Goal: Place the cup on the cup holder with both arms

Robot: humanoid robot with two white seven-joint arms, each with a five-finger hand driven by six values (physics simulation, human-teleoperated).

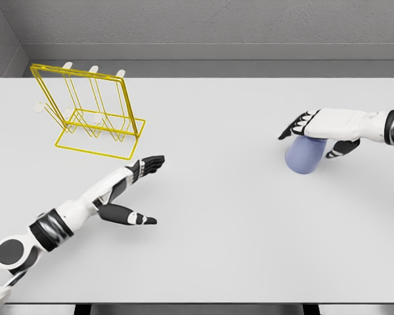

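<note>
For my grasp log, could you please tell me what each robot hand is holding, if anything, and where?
The right robot hand grips the lavender cup from above, at its upper side. The left robot hand is open and holds nothing.

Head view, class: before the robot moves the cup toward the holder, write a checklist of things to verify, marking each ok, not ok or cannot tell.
1. Right robot hand is at the blue cup, fingers draped over its top: ok.
2. Firm grasp on the cup: cannot tell; the contact side is hidden.
3. Cup is lifted off the white table: cannot tell.
4. Left robot hand is open, holding nothing, free to receive the cup: ok.
5. Yellow wire cup holder stands upright at the table's far left: ok.
6. Cup is on the holder: not ok, it is far across the table.
</note>
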